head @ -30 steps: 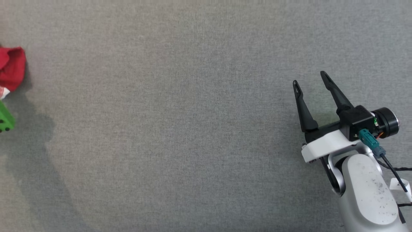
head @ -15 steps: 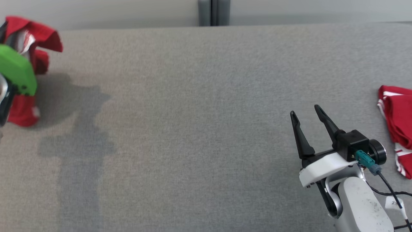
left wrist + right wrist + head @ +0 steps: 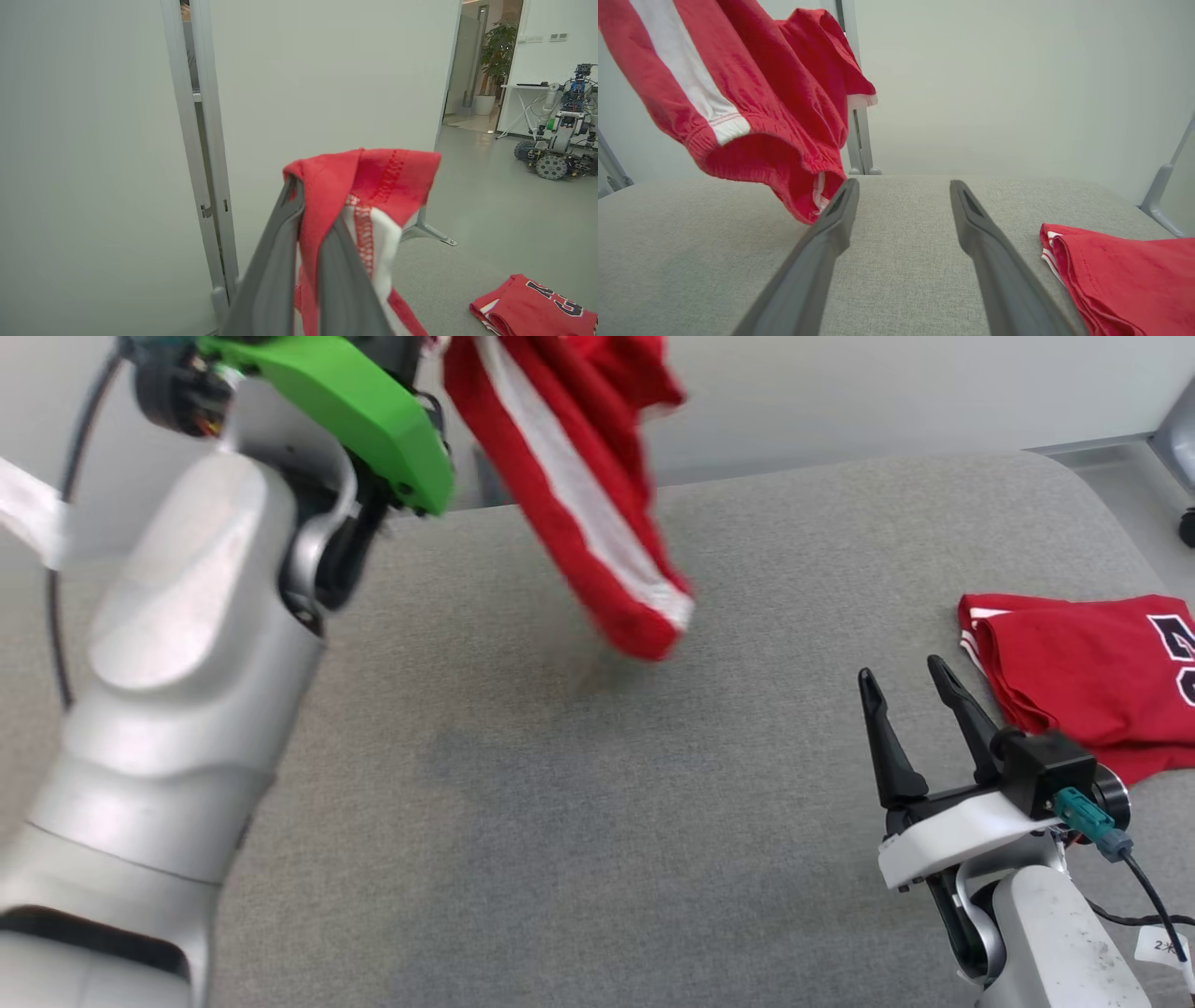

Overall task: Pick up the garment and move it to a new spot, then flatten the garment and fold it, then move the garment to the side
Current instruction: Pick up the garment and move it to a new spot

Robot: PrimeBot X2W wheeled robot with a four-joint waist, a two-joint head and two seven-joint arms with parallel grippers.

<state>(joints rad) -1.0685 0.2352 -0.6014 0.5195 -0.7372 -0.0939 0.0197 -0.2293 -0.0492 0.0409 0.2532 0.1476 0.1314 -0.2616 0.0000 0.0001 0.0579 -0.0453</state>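
The left gripper (image 3: 306, 210) is clamped on the garment (image 3: 579, 513), its two fingers pressed together with a fold of red cloth pinched between them and draped over their tips. The garment hangs from that grip, raised over the far left part of the table (image 3: 560, 803). Its lower end is blurred in the head view, and I cannot tell if it clears the surface. The right gripper (image 3: 902, 672) sits low at the near right with its fingers spread and nothing between them. The garment is up and to the left of it, well apart. In the right wrist view the lowest fold shows just behind the left fingertip.

A jersey (image 3: 1092, 672) lies folded on the table just beyond the right gripper. It bears dark numerals edged in white. In the left wrist view they look like "23", but they are too small to be sure. A white tag (image 3: 1162, 947) on the right arm's cable carries writing too small to read.

The garment is soft red knit with a broad white stripe, red zigzag stitching at the seam and a gathered elastic band at its lower end. The table is covered in grey woven fabric, with a rounded far right corner. A glossy green cover (image 3: 355, 401) caps the left wrist.
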